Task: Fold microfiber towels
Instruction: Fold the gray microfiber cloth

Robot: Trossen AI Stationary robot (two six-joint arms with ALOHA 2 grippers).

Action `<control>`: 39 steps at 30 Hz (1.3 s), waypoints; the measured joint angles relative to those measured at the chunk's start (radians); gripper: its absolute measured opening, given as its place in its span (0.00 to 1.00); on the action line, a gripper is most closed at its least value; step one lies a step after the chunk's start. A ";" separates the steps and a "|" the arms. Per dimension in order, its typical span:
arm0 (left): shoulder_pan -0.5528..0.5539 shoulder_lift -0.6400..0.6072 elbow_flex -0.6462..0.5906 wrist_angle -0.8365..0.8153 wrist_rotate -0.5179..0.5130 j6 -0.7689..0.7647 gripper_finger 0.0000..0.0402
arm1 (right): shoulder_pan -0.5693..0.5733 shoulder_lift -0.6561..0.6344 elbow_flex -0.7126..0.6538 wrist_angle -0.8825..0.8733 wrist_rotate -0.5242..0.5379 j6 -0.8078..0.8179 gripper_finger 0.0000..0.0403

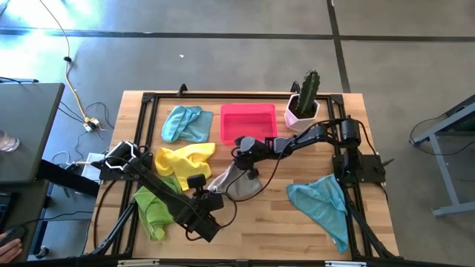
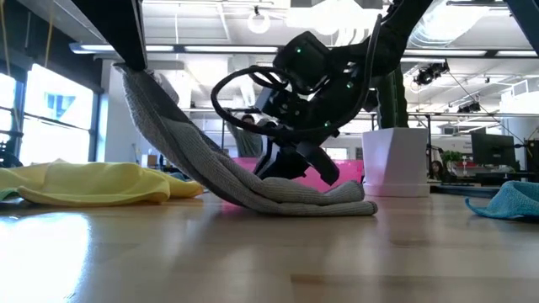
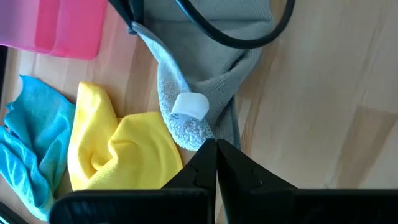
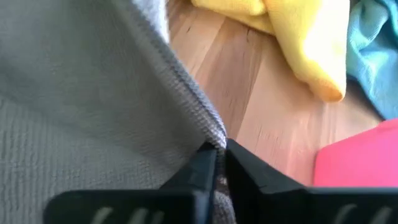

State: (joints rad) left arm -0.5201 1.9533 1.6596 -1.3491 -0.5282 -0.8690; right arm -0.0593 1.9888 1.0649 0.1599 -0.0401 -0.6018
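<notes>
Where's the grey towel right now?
In the high view the grey towel lies mid-table, just in front of the pink tray and right of the yellow towel, pinched by both the left gripper and right gripper.

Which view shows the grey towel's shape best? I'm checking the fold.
The low view: the grey towel slopes from a raised corner down to the table. The high view has it partly under the arms; both wrist views show only close patches.
</notes>
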 joint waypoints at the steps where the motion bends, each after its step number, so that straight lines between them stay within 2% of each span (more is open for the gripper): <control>1: 0.000 0.000 0.000 0.000 -0.007 -0.005 0.00 | 0.000 0.000 0.000 -0.007 0.022 0.000 0.02; 7: 0.012 0.000 0.000 -0.019 -0.051 -0.056 0.00 | 0.024 -0.038 0.000 -0.074 0.303 -0.005 0.01; 11: 0.035 0.001 0.000 -0.116 -0.121 -0.107 0.00 | 0.027 -0.108 0.000 -0.195 0.338 0.007 0.01; 16: 0.083 -0.005 0.000 -0.226 -0.149 -0.121 0.00 | 0.036 -0.264 0.000 -0.348 0.463 0.082 0.00; 21: 0.127 -0.025 0.026 -0.223 -0.198 -0.024 0.00 | 0.044 -0.454 0.000 -0.510 0.456 0.218 0.00; 25: 0.161 -0.038 0.075 -0.222 -0.263 0.082 0.00 | 0.047 -0.564 0.000 -0.596 0.461 0.253 0.00; 32: 0.217 -0.082 0.177 -0.222 -0.349 0.225 0.00 | 0.047 -0.708 0.000 -0.646 0.451 0.350 0.00; 36: 0.242 -0.118 0.219 -0.211 -0.400 0.327 0.00 | 0.047 -0.761 0.000 -0.595 0.453 0.331 0.00; 39: 0.265 -0.136 0.222 -0.217 -0.472 0.403 0.00 | 0.043 -0.776 0.000 -0.567 0.457 0.191 0.00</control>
State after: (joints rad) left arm -0.2548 1.8173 1.8812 -1.5664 -0.9998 -0.4657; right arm -0.0163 1.2124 1.0649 -0.4071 0.4166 -0.4109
